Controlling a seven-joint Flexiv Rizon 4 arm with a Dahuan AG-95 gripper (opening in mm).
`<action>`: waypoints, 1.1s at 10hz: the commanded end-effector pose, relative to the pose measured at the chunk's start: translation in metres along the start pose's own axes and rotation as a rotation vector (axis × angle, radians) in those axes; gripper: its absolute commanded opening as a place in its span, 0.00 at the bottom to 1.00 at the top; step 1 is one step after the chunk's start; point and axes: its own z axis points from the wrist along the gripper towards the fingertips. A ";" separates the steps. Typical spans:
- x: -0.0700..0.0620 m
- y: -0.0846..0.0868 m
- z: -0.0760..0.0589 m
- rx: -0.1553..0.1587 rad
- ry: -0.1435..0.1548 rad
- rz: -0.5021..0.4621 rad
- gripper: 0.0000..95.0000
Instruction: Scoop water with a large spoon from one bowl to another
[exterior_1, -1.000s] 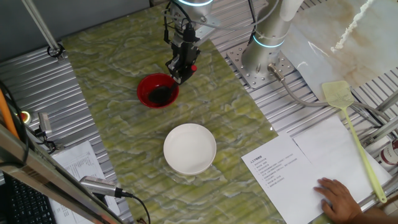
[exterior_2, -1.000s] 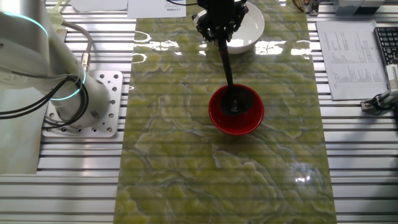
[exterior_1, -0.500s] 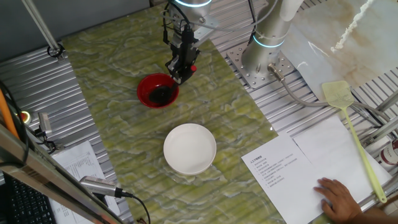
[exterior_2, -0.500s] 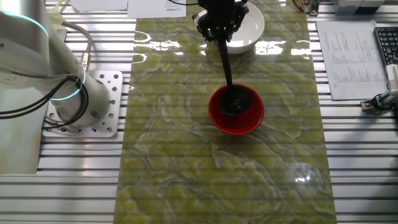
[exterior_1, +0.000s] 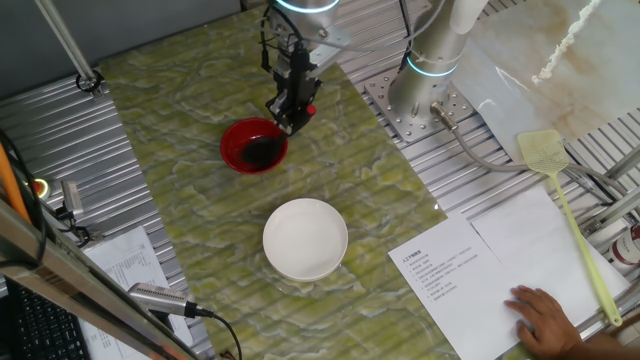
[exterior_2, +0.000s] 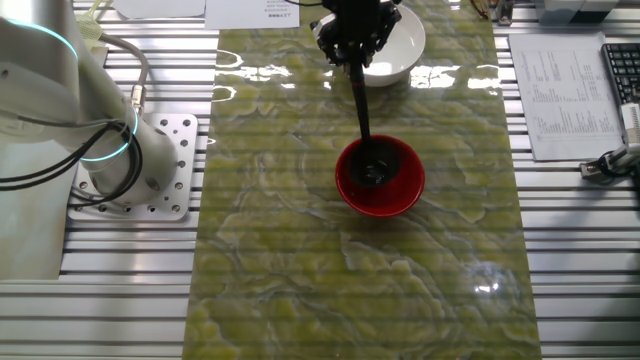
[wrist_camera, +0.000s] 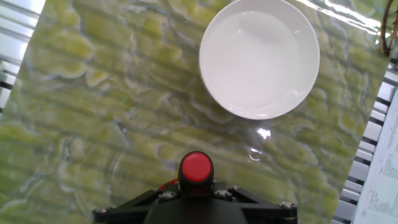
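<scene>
**Ladle cup down in the red bowl**

While clamped on the upper handle of the ladle (exterior_2: 364, 118), hand (exterior_1: 291, 108) poised above and just to one side of the red bowl (exterior_1: 240, 143). Fingers closed tight around the shaft, nothing else held. Handle sloping down from the hand, cup sunk inside the red bowl and touching or nearly touching the inner floor; cannot tell which. Dark cup filling much of that bowl's middle in both fixed views, water inside not discernible.

Seen from the hand camera, only the red handle tip (wrist_camera: 196, 167) showing, directly in line with the hand and right at the black housing; red bowl hidden below the frame edge. Straight ahead of the hand along that view, well apart: white bowl (wrist_camera: 259, 57), upright, clear liquid faintly visible against the white inside. In the other fixed view, white bowl (exterior_2: 405, 45) partly hidden behind the hand.

Both bowls resting on a green marbled mat (exterior_1: 180, 90) spread over the ribbed metal surface (exterior_2: 580, 250). Robot base (exterior_2: 150, 165) bolted beside the mat, off to the hand's flank. Farther away, beyond the white bowl: printed sheets (exterior_1: 440, 265), a yellow-green fly swatter (exterior_1: 560, 190), and a person's hand (exterior_1: 545, 318) lying flat on paper at the edge.
</scene>
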 end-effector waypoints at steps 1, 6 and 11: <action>0.000 0.001 0.000 0.010 -0.005 0.043 0.00; 0.000 0.001 0.000 0.019 -0.005 0.080 0.00; 0.008 -0.008 -0.004 0.012 -0.006 0.050 0.00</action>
